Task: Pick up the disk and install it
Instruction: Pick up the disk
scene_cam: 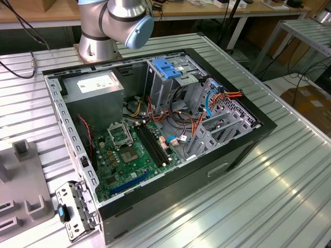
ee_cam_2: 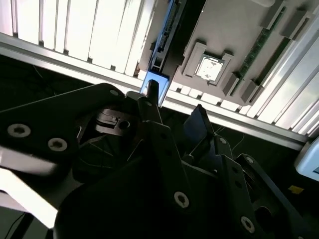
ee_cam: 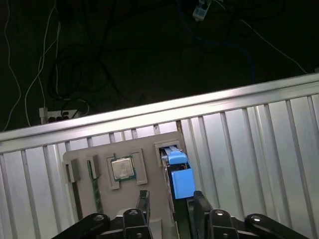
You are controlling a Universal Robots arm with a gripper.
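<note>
- Ribbed metal table [ee_cam: 239, 139] is carrying a grey tray [ee_cam: 127, 194] holding a processor chip [ee_cam: 122, 168] and the disk [ee_cam: 181, 181], standing on edge in a slot.
- Gripper [ee_cam: 172, 206] is hovering, fingers spread either side of the disk.

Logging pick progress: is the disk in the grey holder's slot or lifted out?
In the slot. The first wrist view shows the disk standing on edge in the grey holder, the open gripper near it.
</note>
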